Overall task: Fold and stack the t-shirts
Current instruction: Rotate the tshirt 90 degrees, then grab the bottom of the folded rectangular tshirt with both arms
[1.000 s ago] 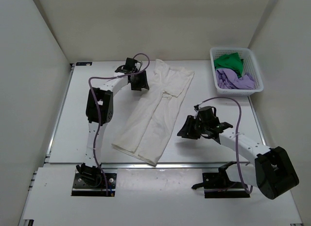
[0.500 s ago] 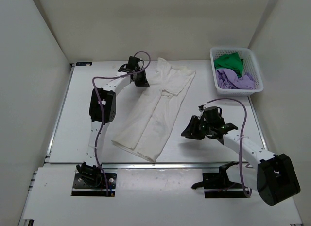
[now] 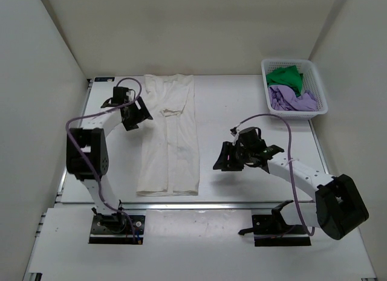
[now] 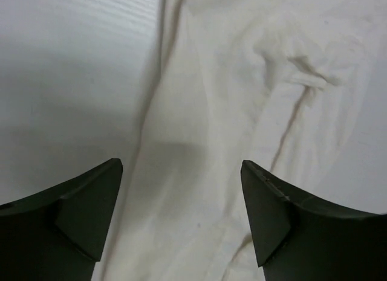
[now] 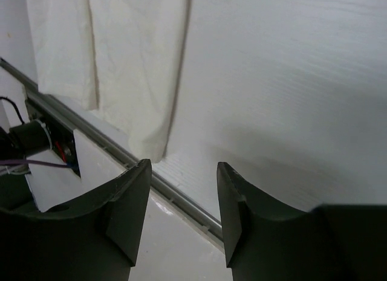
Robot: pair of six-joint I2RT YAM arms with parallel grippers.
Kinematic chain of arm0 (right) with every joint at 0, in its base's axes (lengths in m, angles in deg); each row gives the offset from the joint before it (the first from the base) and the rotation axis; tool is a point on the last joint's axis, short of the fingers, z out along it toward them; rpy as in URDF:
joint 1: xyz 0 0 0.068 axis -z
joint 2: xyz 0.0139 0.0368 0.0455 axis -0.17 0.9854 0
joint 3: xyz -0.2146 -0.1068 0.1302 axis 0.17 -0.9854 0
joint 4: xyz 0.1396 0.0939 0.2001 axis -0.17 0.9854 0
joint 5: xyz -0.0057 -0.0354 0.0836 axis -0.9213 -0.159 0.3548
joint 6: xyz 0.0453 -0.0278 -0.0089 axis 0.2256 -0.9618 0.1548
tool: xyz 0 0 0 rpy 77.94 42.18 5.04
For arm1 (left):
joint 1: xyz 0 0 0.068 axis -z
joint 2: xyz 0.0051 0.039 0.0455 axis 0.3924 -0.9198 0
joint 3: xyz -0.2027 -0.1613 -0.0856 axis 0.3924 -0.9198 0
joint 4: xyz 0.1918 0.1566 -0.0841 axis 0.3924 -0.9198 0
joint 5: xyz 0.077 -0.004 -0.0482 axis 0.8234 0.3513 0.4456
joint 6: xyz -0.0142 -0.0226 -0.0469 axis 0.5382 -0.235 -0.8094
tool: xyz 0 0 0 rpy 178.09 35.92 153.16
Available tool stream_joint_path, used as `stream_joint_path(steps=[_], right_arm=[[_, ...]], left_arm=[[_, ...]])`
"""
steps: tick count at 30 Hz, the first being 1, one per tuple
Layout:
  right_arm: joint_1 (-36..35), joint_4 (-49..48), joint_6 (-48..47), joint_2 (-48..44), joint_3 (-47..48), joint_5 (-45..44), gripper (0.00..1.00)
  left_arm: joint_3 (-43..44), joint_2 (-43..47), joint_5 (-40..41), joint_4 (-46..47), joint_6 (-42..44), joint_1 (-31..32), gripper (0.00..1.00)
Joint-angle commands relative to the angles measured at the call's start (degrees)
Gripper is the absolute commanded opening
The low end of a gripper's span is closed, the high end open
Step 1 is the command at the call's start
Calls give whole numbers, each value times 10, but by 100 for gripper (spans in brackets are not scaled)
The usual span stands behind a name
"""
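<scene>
- Spanning the whole top view, the white worktop (image 3: 254, 124) carries everything; walls close it in on three sides.
- Cream-white shirt (image 3: 169, 142) lies flat left of centre, folded lengthwise into a long narrow strip. It runs from the far edge almost to the near edge, a bit wider at the far end, with creases showing there.
- White lattice basket (image 3: 319, 86) sits in the far right corner, well apart from the cream shirt.
- Purple shirt (image 3: 289, 100) is bunched up in the near half of the basket.
- Green shirt (image 3: 285, 77) is bunched up in the far half of the basket, touching the purple one.
- Left hand (image 3: 136, 112) is at the left edge of the cream shirt's far end. Its fingers are spread wide and released, with nothing between them; the wrist view (image 4: 181, 172) looks down on cloth and bare worktop.
- Right hand (image 3: 225, 158) is over bare worktop, right of the cream shirt's near end and apart from it. Its fingers are parted and hold nothing (image 5: 181, 172).
</scene>
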Motion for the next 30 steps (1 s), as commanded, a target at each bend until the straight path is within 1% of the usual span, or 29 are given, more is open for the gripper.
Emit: stream_joint_path(steps=[1, 4, 6, 7, 8, 11, 12, 14, 15, 17, 18, 20, 22, 24, 25, 27, 29, 30], right_arm=[[-41, -43, 20, 14, 11, 10, 45], [-87, -86, 54, 32, -1, 30, 46], [-110, -103, 69, 36, -16, 36, 47], [-122, -112, 77, 39, -22, 37, 47], [-125, -119, 78, 38, -31, 36, 48], [-143, -157, 110, 44, -56, 37, 51], [-148, -166, 114, 52, -65, 32, 52], [-155, -200, 141, 58, -72, 35, 53], [-155, -210, 145, 67, -80, 39, 53], [-155, -255, 172, 82, -91, 50, 53], [-155, -261, 180, 95, -96, 52, 54], [-161, -268, 187, 113, -99, 48, 53], [-159, -301, 207, 127, -109, 58, 53], [-159, -356, 239, 144, -123, 71, 52], [-160, -364, 243, 156, -127, 69, 51], [-162, -383, 256, 180, -122, 72, 47], [-161, -396, 259, 200, -116, 78, 40], [-161, -409, 266, 205, -116, 77, 34]], left_arm=[[-58, 122, 5, -1, 2, -2, 87], [-114, 186, 14, -68, 7, 7, 77], [-161, 228, 4, -90, 5, 10, 74], [-188, 258, 4, -107, 2, 12, 68], [-222, 286, -2, -118, 0, 11, 66], [-287, 363, -21, -167, -4, 12, 66], [-304, 390, -15, -193, -11, 19, 64], [-329, 423, -2, -226, -21, 36, 65], [-345, 440, 2, -228, -35, 43, 66], [-370, 456, -3, -231, -43, 45, 66], [-381, 463, 14, -235, -45, 43, 65], [-398, 473, 22, -242, -42, 38, 66], [-416, 487, 28, -250, -49, 51, 66], [-430, 496, 30, -253, -51, 51, 67], [-437, 502, 30, -253, -51, 49, 68], [-448, 502, 24, -254, -52, 54, 69], [-447, 502, 19, -256, -50, 58, 68], [-446, 503, 20, -257, -55, 62, 68]])
